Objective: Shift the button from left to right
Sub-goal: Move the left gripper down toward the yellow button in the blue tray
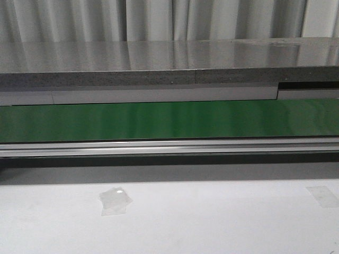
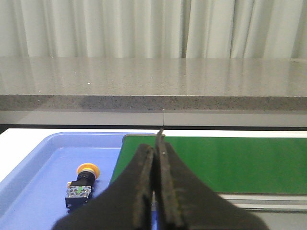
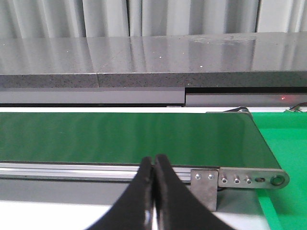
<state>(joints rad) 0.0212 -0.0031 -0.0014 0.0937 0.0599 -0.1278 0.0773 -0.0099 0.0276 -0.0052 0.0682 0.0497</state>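
The button [image 2: 81, 186], a yellow-orange cap on a black body with green marks, lies on its side in a blue tray [image 2: 33, 191]. It shows only in the left wrist view. My left gripper [image 2: 154, 146] is shut and empty, apart from the button and beside the tray's edge nearest the belt. My right gripper [image 3: 154, 160] is shut and empty, in front of the green conveyor belt [image 3: 124, 136] near its end. Neither gripper shows in the front view.
The green belt [image 1: 169, 120] runs across the front view, with an aluminium rail [image 1: 169, 147] in front and a grey stone counter [image 1: 169, 61] behind. A clear plastic scrap [image 1: 114, 200] and a tape patch [image 1: 323, 196] lie on the white table. A green surface [image 3: 288, 158] lies beyond the belt's end.
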